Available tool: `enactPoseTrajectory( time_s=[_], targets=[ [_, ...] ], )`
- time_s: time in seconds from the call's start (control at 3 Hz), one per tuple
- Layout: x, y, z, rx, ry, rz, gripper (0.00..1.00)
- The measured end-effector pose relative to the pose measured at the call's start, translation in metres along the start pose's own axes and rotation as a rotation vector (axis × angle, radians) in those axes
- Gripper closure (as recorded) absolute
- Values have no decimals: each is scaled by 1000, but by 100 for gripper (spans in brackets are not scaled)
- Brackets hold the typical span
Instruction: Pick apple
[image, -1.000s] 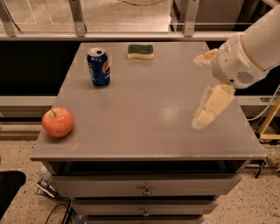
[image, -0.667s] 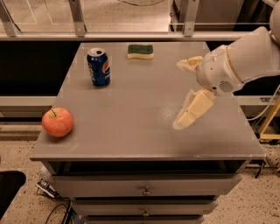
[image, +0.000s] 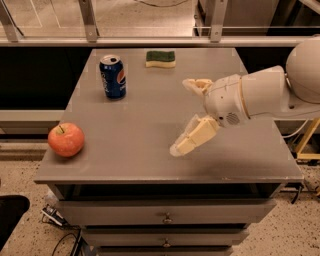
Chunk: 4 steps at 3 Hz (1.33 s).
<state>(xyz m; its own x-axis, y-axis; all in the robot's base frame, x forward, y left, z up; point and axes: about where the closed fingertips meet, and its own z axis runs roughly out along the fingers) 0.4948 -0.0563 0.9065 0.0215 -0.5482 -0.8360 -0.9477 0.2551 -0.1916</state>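
Change: the gripper (image: 180, 116) has travelled from beside the right edge of the grey cabinet top (image: 145, 107) to about the middle of it, moving leftward over the last second.
Unchanged: the apple (image: 66, 139), soda can (image: 113, 76) and sponge (image: 160, 58) sit exactly where they were.
Meaning for the task: this looks like the approach phase. The arm is closing on the fruit but has not arrived, and nothing has been grasped.
Gripper place: above the middle of the surface, slightly toward the right edge, and well apart from the apple.
Pincer state: spread wide, with one finger toward the back edge and the other toward the front edge, and nothing between them.
Apple place: at the front-left corner, close to the left edge, resting on the surface with its stem up.
Soda can place: upright toward the back-left corner, well apart from the apple.
Sponge place: near the middle of the back edge.
Count, apples: one.
Count, cans: one.
Count, sponges: one.
Count, grippers: one, with two fingers.
Next need, as a judgement: more leftward and forward travel and then a descent. The path along the front half seems free of the can.
Risk, as a judgement: the apple is round and near the edge, so a nudge could roll it off.
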Motion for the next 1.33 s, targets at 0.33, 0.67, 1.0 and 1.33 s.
enactPoseTrajectory(
  time_s=[0.33, 0.67, 1.0, 1.33],
  targets=[
    [-2, 1, 3, -8, -5, -4, 0],
    [-14, 9, 33, -55, -61, -8, 0],
    [-30, 19, 66, -111, -126, -5, 0],
    [-42, 25, 92, -163, -175, -5, 0]
  ],
)
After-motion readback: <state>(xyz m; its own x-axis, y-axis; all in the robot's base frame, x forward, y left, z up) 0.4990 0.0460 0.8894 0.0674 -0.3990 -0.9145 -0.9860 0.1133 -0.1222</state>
